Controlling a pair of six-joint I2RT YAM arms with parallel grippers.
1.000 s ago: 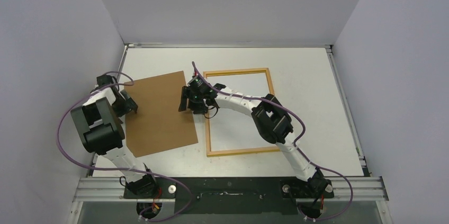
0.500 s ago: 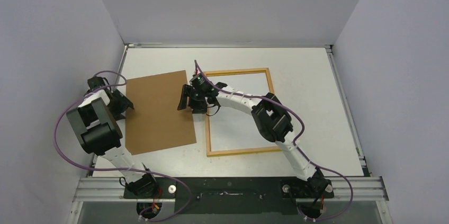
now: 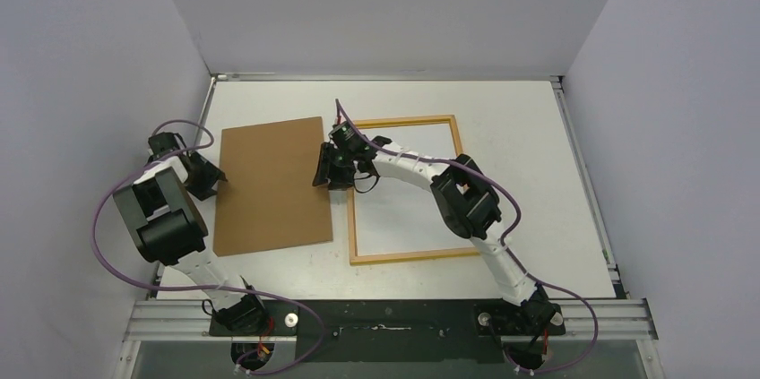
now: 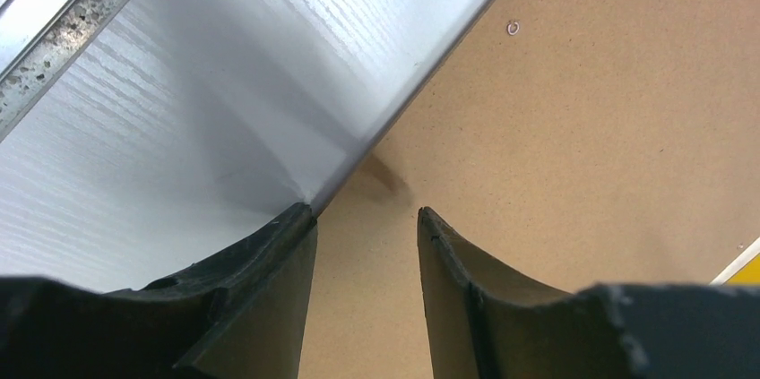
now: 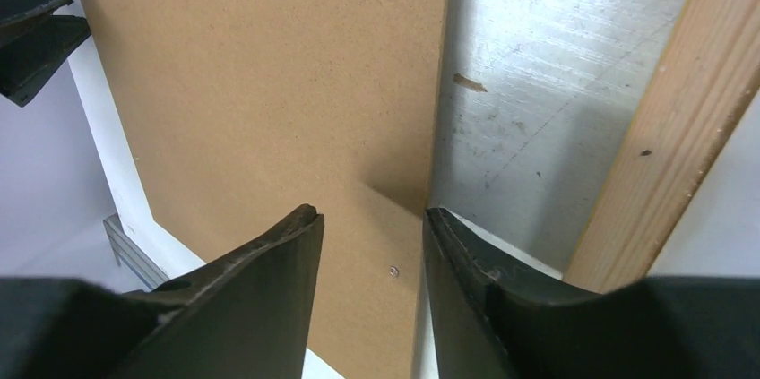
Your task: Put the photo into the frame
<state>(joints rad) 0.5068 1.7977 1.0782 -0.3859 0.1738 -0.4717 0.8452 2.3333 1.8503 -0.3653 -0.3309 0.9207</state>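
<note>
No legible text, label, brand name, number or sign is seen in any view. Nothing is printed on the frame (image 3: 403, 121), the brown board (image 3: 273, 186) or the tabletop (image 3: 538, 173).
</note>
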